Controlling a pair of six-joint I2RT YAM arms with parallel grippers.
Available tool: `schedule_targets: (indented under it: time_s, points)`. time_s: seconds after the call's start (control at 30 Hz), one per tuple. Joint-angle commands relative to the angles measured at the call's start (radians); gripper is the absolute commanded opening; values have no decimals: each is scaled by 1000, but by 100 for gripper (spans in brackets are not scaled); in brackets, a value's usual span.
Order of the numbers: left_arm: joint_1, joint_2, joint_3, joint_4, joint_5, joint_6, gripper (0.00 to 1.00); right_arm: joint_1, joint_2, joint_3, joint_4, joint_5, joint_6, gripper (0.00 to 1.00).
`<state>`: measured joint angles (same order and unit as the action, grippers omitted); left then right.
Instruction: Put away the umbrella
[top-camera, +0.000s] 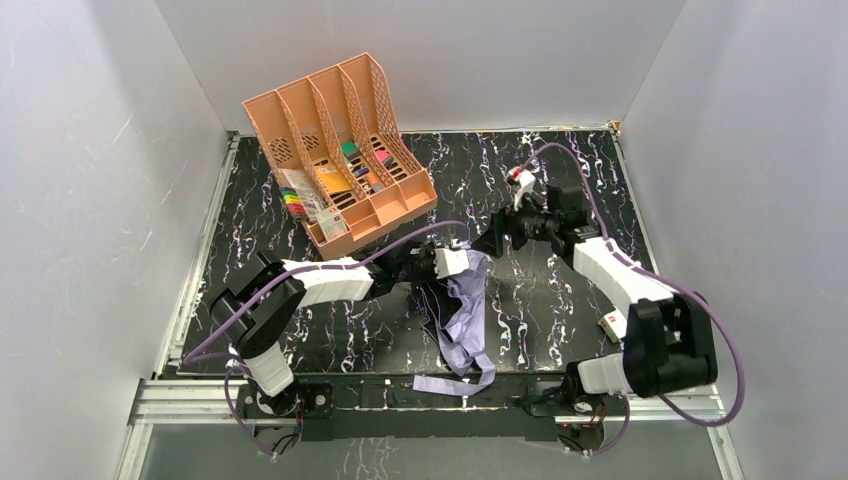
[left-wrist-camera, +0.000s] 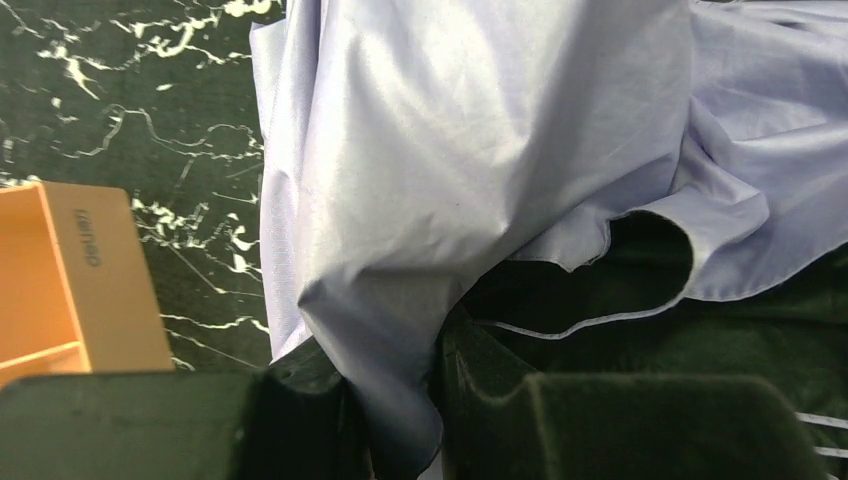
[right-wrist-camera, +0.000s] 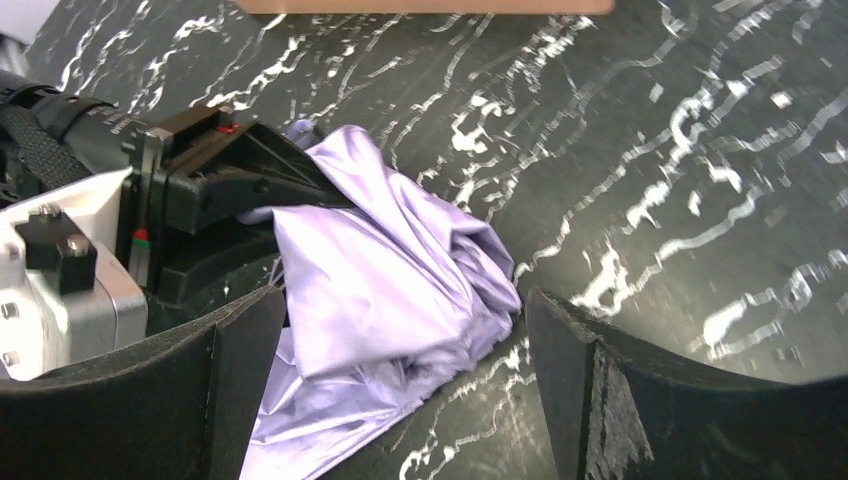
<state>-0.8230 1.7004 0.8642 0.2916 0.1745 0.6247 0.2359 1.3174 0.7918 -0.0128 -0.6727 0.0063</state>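
The left gripper (left-wrist-camera: 395, 405) was clenched on a fold of the lavender umbrella (top-camera: 466, 312), which lay crumpled on the marbled table (top-camera: 560, 300) between the arms, its strap (top-camera: 450, 385) trailing to the near edge, while the right gripper (right-wrist-camera: 400, 330) stood released, jaws wide, beside it

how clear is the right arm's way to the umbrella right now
Probably clear, yes. The right gripper is open, with the umbrella bunched just ahead of its spread fingers and nothing between. Only the left gripper, pinching the same fabric, crowds one side.
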Motion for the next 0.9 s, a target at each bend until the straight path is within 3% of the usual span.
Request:
schedule_targets:
  time_s: [0.0, 0.43, 0.87]
  points:
    - [5, 2, -40, 74, -77, 155, 0, 51, 106, 144, -72, -149, -147, 99]
    - [4, 22, -73, 122, -72, 212, 0, 130, 337, 344, -364, -62, -373, 99]
    - [4, 28, -97, 163, -133, 205, 0, 182, 430, 305, -447, 29, -371, 97]
